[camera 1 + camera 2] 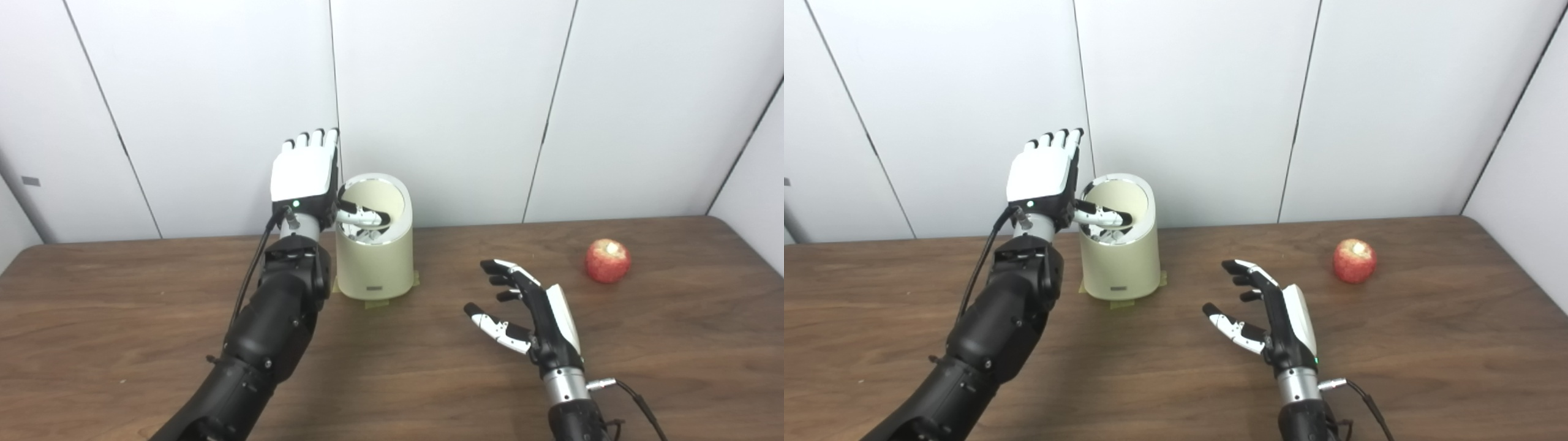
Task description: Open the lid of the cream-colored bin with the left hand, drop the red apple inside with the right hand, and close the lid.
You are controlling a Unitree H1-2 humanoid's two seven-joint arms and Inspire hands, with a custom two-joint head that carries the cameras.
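Note:
The cream-colored bin (373,266) stands at the back middle of the table. Its mouth is open. My left hand (304,174) is upright at the bin's left side, fingers straight up, holding nothing. Its thumb (362,215) reaches across the mouth. The red apple (607,261) lies on the table at the far right. My right hand (527,309) is open and empty over the table, between the bin and the apple, well short of the apple.
The brown wooden table (122,318) runs across the whole view. Yellowish tape (375,302) shows under the bin's base. White wall panels (459,92) stand close behind the bin. A cable (637,401) hangs from my right wrist.

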